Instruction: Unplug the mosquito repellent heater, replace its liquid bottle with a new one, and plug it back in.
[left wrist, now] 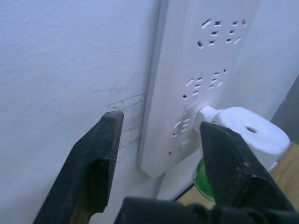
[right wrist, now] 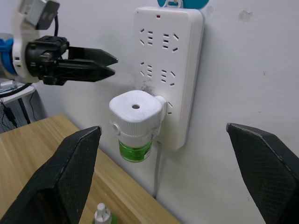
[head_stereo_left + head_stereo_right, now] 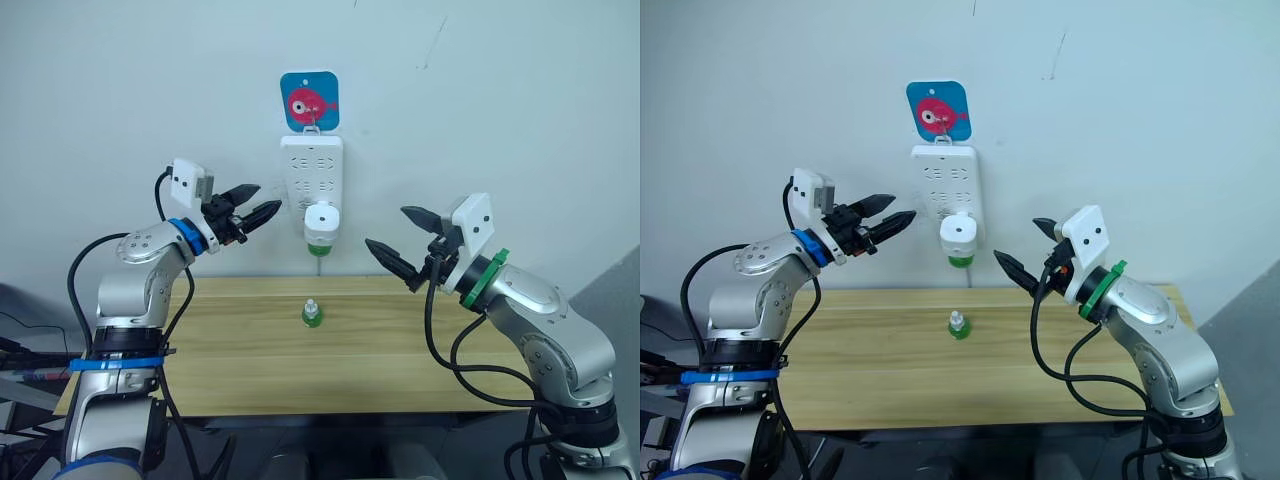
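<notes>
1. While the small white rounded plastic heater [image 3: 322, 222] sits plugged into the white rectangular power strip [image 3: 311, 172], both our grippers, left [image 3: 251, 211] and right [image 3: 404, 243], hover with fingers spread.
2. Risk: our pull drags the strip off its hook.
3. White-capped green bottle [image 3: 312, 314] stands on the wooden worktop [image 3: 240, 350].

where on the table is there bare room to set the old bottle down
Bare wood lies on both sides of the capped green bottle, out to the table ends, and along the front edge. It is crowded only at the wall, around the heater and power strip.

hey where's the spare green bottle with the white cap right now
The capped green bottle stands upright on the wooden table, near its middle, directly below the mosquito repellent heater plugged into the wall power strip, between the two raised arms.
</notes>
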`<state>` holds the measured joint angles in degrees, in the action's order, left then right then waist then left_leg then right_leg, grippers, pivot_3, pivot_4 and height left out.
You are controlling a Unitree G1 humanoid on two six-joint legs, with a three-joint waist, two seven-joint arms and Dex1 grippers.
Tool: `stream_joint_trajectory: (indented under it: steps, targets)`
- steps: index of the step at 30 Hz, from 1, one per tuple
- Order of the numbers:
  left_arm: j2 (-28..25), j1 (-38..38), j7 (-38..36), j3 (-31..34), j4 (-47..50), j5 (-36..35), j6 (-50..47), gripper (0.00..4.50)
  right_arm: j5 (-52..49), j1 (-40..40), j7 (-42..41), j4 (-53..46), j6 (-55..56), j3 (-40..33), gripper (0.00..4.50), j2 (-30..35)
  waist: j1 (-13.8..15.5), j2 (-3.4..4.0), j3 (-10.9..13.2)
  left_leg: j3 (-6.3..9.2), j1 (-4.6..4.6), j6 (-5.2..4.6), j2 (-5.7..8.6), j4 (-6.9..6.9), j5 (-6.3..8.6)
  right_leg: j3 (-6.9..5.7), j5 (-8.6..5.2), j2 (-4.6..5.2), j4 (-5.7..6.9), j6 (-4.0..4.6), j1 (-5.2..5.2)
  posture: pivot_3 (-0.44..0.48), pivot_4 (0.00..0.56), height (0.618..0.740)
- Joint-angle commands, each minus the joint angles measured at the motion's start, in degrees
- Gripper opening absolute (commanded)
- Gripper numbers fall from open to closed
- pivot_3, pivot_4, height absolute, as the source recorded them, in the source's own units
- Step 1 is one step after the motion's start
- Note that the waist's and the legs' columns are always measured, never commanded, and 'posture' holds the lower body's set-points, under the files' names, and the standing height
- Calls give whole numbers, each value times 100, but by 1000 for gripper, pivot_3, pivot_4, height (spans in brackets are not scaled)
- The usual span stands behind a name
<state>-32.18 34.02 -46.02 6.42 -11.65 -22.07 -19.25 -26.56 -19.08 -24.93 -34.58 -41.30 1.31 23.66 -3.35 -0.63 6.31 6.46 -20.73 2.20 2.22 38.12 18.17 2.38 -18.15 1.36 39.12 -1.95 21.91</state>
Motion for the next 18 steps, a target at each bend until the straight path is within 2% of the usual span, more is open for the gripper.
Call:
stream_joint_trajectory:
  steps: [1,11,18]
  targets:
    - [25,323,-157,-45,-320,131,300,2995,-133,-15,38,-348,-57,-61,4500,21,-15,0,24,0,-6,-2,0,0,1,-1,0,0,2,0,7,-106,163,740]
    - [293,1218,-809,-450,-1967,683,1357,2995,-150,103,216,-548,-320,-34,4500,-9,-51,-17,164,-1,-17,-11,2,30,5,-4,0,0,48,0,24,-118,172,740]
    - [499,1322,-1206,-646,-2041,785,1562,2995,-190,89,472,-603,-537,-58,4500,-90,-87,-22,201,0,-18,-11,1,34,5,-4,0,1,60,0,27,-125,178,740]
